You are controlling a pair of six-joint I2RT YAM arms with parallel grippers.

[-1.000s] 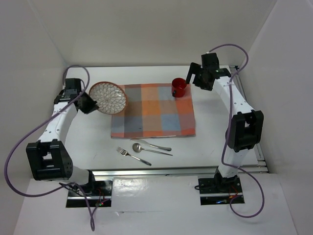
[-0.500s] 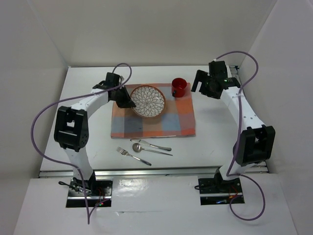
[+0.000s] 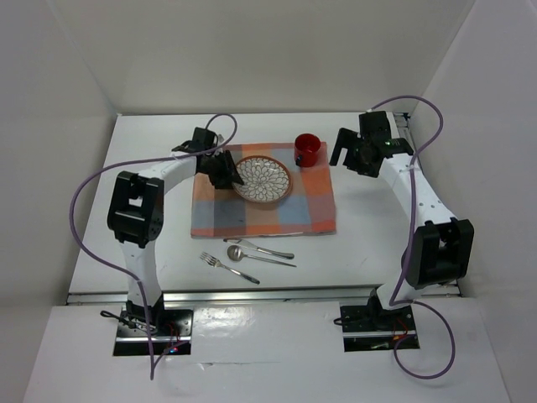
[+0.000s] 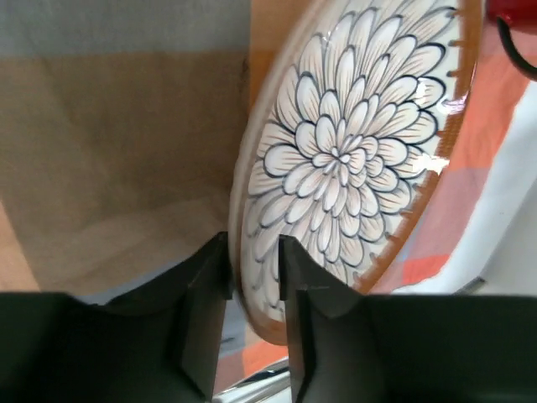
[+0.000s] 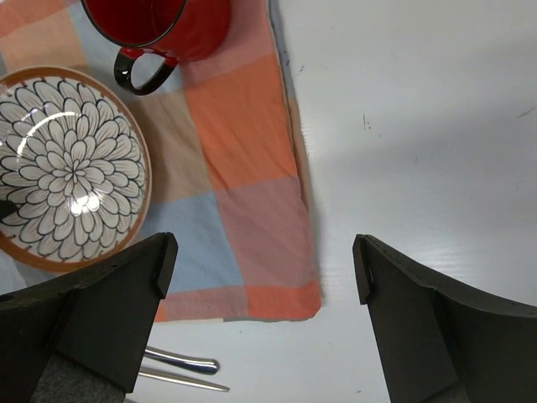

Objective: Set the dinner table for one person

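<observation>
A flower-patterned plate (image 3: 264, 178) with an orange-brown rim lies over the checkered placemat (image 3: 289, 217) on the white dinner table (image 3: 377, 243). My left gripper (image 3: 225, 174) is opening around the plate's left rim; in the left wrist view the fingers (image 4: 205, 285) are on either side of the rim of the plate (image 4: 344, 159). A red mug (image 3: 307, 149) stands on the placemat's far right corner. My right gripper (image 3: 346, 149) is open and empty, above the table right of the mug; its wrist view shows the mug (image 5: 164, 25), the plate (image 5: 71, 168) and the placemat (image 5: 252, 201).
A fork (image 3: 226, 268), a spoon (image 3: 252, 254) and a knife (image 3: 260, 247) lie on the table in front of the placemat. A metal rail (image 3: 268, 294) runs along the near edge. White walls enclose the table on three sides.
My left gripper has carried the plate from the left edge of the placemat rightward onto its middle and lowered it flatter. My right gripper has drawn back slightly from the mug.
</observation>
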